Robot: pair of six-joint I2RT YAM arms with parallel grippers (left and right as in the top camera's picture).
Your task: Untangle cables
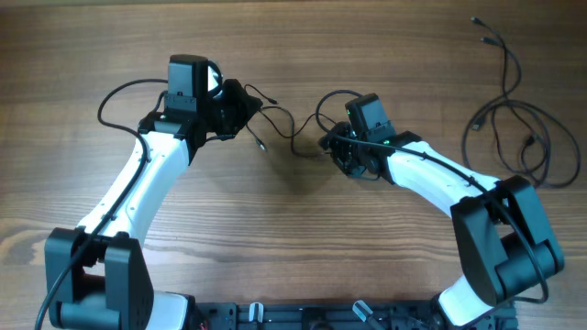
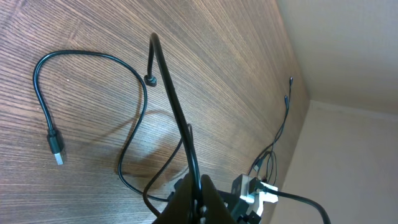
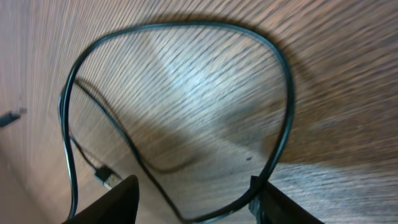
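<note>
The left gripper pinches one cable between pressed-together fingers. The strand rises from the fingertips and hooks over to a free end in the left wrist view, probably so that it stands clear of the table and its crossings can be seen. The rest of this cable droops in a slack curve and ends in a plug lying flat on the wood.

The right gripper sits just across from it with its fingers spread wide. A loop of the cable lies on the table in front of them, its lower bend running between the two fingers. The gripper seems placed to close on that bend, so the two arms could then draw the strand apart. Whether the loop touches a finger cannot be told.

The loose cables lie in open curves at the far right of the table, well apart from both grippers. They look set aside there.

No brand, label or writing can be read in any view.
</note>
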